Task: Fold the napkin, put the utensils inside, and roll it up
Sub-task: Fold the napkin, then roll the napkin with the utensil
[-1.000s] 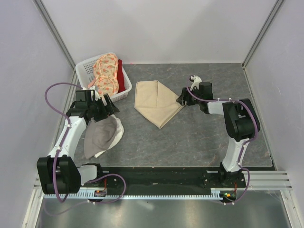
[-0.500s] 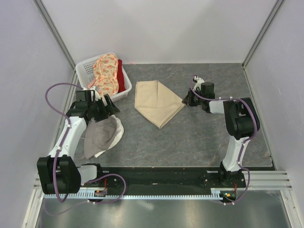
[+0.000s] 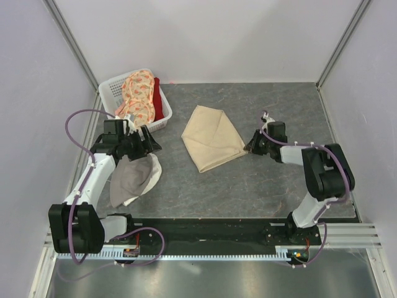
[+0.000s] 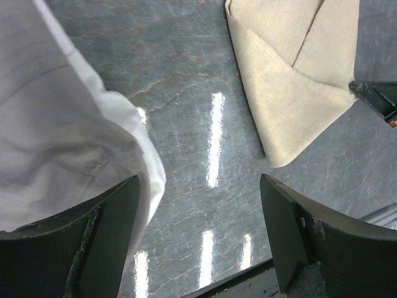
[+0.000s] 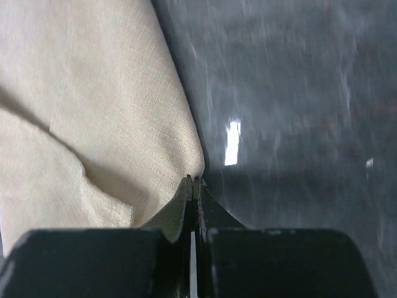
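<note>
The beige napkin (image 3: 212,138) lies folded on the grey table, its right corner pulled out toward my right gripper (image 3: 251,148). In the right wrist view the gripper (image 5: 193,181) is shut, the jaws pressed together on the napkin's (image 5: 93,112) corner, with cloth lying beyond and left of the left finger. My left gripper (image 3: 149,139) hovers open to the left of the napkin, above the table. Between its wide jaws (image 4: 201,211) there is tabletop and the edge of the grey-and-white cloth, with the napkin (image 4: 291,81) further ahead. The utensils are out of view.
A grey-and-white cloth (image 3: 133,177) lies crumpled under the left arm and shows beside the left finger (image 4: 56,124). A white basket (image 3: 111,87) at the back left holds an orange floral cloth (image 3: 138,93) and a red one (image 3: 159,102). White walls surround the table.
My right gripper has shut on the napkin's right corner and drawn back to the right and nearer, dragging and turning the napkin. The left gripper has shifted slightly right.
</note>
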Tool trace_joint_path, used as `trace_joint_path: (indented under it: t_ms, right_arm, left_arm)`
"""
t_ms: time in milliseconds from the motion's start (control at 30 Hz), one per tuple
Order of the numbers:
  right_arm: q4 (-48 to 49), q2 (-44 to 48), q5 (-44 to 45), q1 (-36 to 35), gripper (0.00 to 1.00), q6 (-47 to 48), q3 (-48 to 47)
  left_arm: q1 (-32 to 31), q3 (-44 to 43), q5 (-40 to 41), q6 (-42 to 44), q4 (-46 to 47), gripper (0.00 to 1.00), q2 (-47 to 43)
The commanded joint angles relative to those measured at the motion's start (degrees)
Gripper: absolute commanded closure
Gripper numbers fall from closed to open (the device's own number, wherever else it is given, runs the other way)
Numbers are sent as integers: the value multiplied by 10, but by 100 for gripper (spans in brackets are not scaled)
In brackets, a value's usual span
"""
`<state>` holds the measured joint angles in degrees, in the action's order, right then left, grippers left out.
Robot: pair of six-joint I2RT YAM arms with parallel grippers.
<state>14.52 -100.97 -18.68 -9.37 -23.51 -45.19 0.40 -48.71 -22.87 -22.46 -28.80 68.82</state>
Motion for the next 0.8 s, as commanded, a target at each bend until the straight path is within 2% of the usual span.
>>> trace_joint_path:
  t_ms: [0, 67, 100, 200, 267, 433, 767]
  right_arm:
    - [-49, 93, 32, -4, 93, -57, 97]
    - [-73, 145, 43, -7, 80, -59, 119]
    - [-84, 164, 47, -9, 71, -59, 132]
    - [-131, 250, 79, -10, 53, -52, 138]
    - [-143, 305, 90, -14, 48, -51, 135]
    - [-172, 319, 72, -40, 47, -44, 92]
    - [-105, 177, 44, -97, 47, -43, 53]
  left_arm:
    - [-42, 5, -16, 0, 23, 15, -19]
    - [-61, 7, -16, -1, 23, 15, -22]
    - [-67, 8, -16, -2, 23, 15, -22]
    - [-89, 6, -9, -7, 24, 15, -24]
    - [-99, 9, -2, -16, 29, 15, -25]
    - [-123, 23, 4, -51, 57, 15, -31]
    - [-143, 36, -16, -70, 93, 16, -15]
